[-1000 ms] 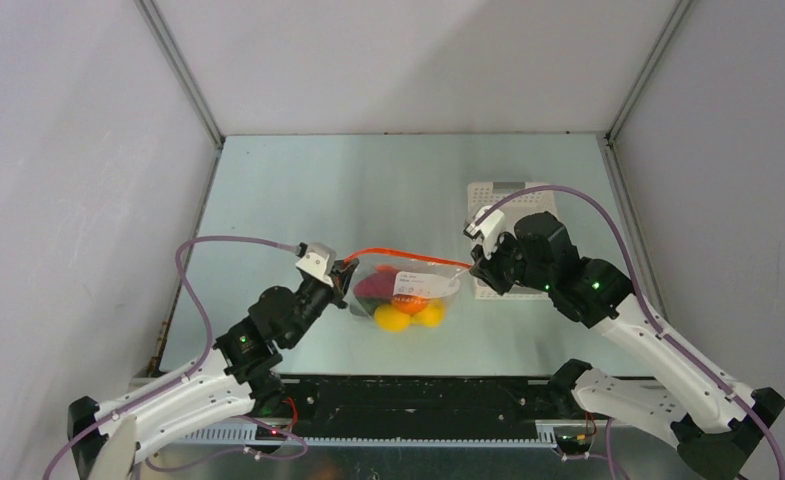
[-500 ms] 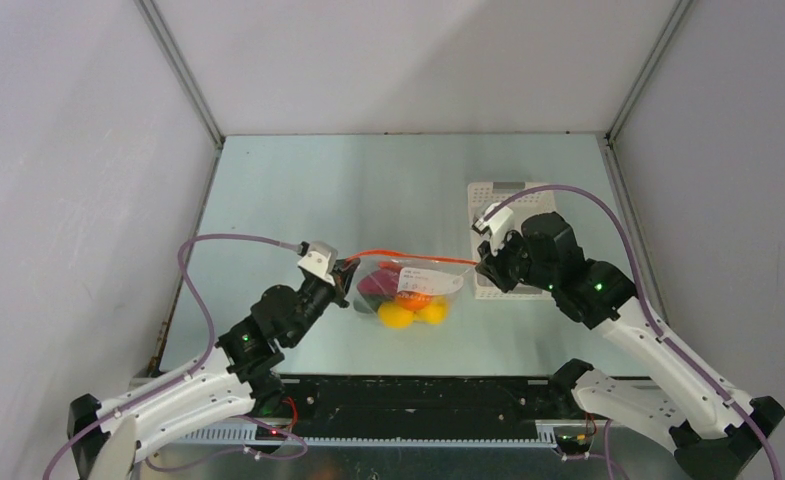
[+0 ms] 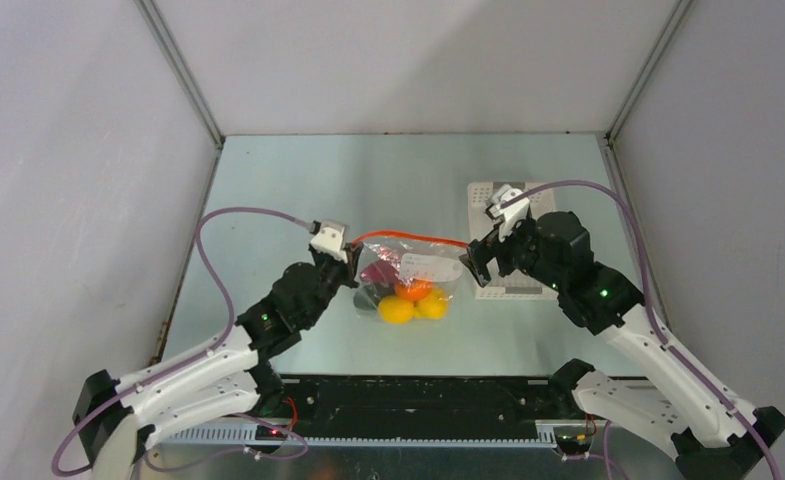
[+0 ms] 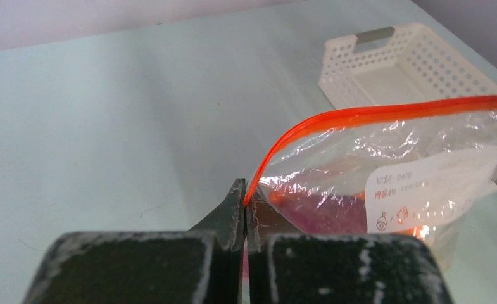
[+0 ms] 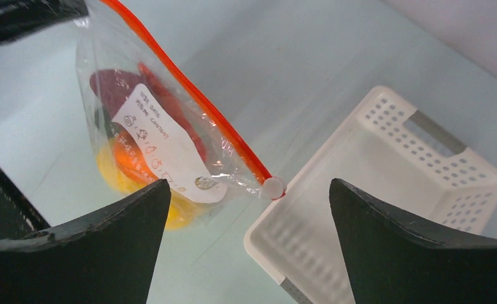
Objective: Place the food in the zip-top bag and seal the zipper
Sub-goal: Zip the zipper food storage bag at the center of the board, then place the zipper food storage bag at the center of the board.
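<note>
A: 1 zip-top bag (image 3: 413, 285) sits mid-table between the 2 arms. The food (image 3: 408, 300) is already inside it, with yellow, orange and purple pieces bunched at the bottom. So loading looks done and the sealing step is in hand.

B: And the zipper (image 4: 359, 117)?

A: It runs as 1 orange-red line from the left gripper (image 4: 242, 196), which is clenched on its left end, across to a small white tab (image 5: 273, 187) at the right end. It looks pressed together, but I cannot tell whether it is sealed along its full length.

B: What about the right gripper (image 5: 249, 188)?

A: It is released. Its fingers (image 5: 125, 234) are spread wide with the tab end free between them, touching neither. The white basket (image 5: 423, 164) lies just beyond, on the table (image 3: 298, 190).

B: What comes next?

A: I judge it should draw back, open, while the left arm carries the bag toward the back of the table.

B: What differs from 1 second ago?

A: Then the right fingers were at the zipper's right end and seemed to pinch it, and now they have let go. The left arm has pushed forward, and the strip sits farther from the bases.
</note>
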Robot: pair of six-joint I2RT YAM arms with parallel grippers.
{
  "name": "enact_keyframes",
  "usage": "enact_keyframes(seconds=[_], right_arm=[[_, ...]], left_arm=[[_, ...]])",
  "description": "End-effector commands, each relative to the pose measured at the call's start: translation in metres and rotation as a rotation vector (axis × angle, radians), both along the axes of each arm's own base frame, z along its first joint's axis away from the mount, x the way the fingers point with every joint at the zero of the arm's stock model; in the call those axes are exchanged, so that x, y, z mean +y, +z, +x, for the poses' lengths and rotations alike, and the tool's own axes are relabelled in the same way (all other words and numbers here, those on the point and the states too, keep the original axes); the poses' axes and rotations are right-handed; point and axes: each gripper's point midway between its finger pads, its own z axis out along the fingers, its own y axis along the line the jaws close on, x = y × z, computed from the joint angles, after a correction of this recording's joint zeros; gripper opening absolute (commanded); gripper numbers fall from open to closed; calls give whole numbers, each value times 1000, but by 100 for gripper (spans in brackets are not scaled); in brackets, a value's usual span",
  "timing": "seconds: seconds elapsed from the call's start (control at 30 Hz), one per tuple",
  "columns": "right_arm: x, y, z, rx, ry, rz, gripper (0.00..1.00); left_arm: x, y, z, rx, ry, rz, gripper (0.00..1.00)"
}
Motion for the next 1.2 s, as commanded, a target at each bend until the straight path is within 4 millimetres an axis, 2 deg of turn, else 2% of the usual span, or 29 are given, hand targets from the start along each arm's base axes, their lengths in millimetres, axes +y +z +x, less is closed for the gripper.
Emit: enact_keyframes(seconds=[0.0, 0.03, 0.13, 0.23, 0.27, 0.3, 0.33, 0.37, 0.4, 0.43, 0.47, 0.53, 0.57, 0.6, 0.63, 0.67, 0.7, 0.73, 0.77, 0.8, 0.83, 0.9, 0.93, 0.97, 1.0, 1.07, 1.1, 1.13, 1.17], right_arm=[[-15, 30, 10, -106, -118, 96, 99], [-18, 30, 12, -110, -139, 97, 99], [-25, 27, 11, -125, -169, 102, 99], [-35, 23, 16, -137, -227, 103, 99], [-38, 19, 17, -128, -246, 101, 99], [-43, 17, 20, -129, -281, 99, 100], [-46, 14, 22, -117, -308, 108, 100], [-52, 13, 24, -112, -355, 116, 99], [-57, 10, 26, -104, -383, 118, 100], [-66, 8, 28, -99, -439, 126, 99], [-70, 6, 29, -97, -460, 122, 100], [-81, 2, 31, -88, -517, 139, 99], [-86, -3, 30, -82, -539, 148, 99], [-90, -1, 29, -90, -556, 165, 99], [-95, -9, 29, -77, -579, 173, 99], [-98, -8, 27, -81, -589, 188, 99], [-103, -16, 26, -68, -609, 193, 100], [-107, -14, 24, -76, -623, 209, 100], [-112, -21, 23, -66, -643, 212, 100], [-117, -20, 21, -73, -658, 227, 100], [-119, -25, 20, -68, -665, 225, 100], [-127, -30, 17, -64, -692, 234, 99], [-131, -32, 16, -63, -713, 246, 100], [-135, -33, 15, -59, -733, 245, 100], [-139, -33, 14, -56, -758, 269, 100], [-145, -31, 12, -49, -800, 321, 100], [-145, -28, 10, -53, -802, 344, 100], [-146, -26, 10, -46, -813, 381, 100], [-147, -24, 7, -49, -821, 406, 100]], left_arm=[[-3, 29, 30, 4, 82, -98, 0], [-6, 30, 38, 14, 94, -93, 0], [7, 25, 64, 46, 217, -87, 0], [20, 14, 106, 117, 336, -99, 0], [21, 20, 117, 129, 355, -107, 0], [27, 1, 132, 183, 403, -96, 0], [29, 7, 143, 197, 430, -98, 0], [33, -12, 157, 245, 469, -81, 0], [33, -7, 167, 259, 480, -84, 0], [36, -24, 178, 303, 505, -74, 0], [33, -30, 189, 331, 516, -62, 0], [35, -39, 205, 354, 537, -64, 0], [36, -34, 214, 338, 546, -79, 0], [40, -45, 222, 354, 563, -69, 0], [41, -41, 229, 347, 571, -80, 0], [45, -55, 236, 375, 591, -71, 0], [45, -50, 244, 383, 596, -76, 0], [52, -65, 250, 418, 621, -72, 0], [52, -63, 254, 438, 623, -73, 0], [58, -74, 259, 469, 644, -75, 0], [60, -75, 260, 491, 645, -78, 0], [67, -80, 262, 514, 656, -103, 14], [73, -79, 263, 519, 664, -122, 53], [75, -71, 264, 509, 659, -136, 76], [79, -65, 265, 505, 650, -140, 94], [85, -40, 264, 466, 636, -150, 99], [87, -17, 261, 427, 631, -163, 99], [90, -6, 257, 408, 623, -146, 99], [94, 19, 248, 369, 616, -160, 100]])
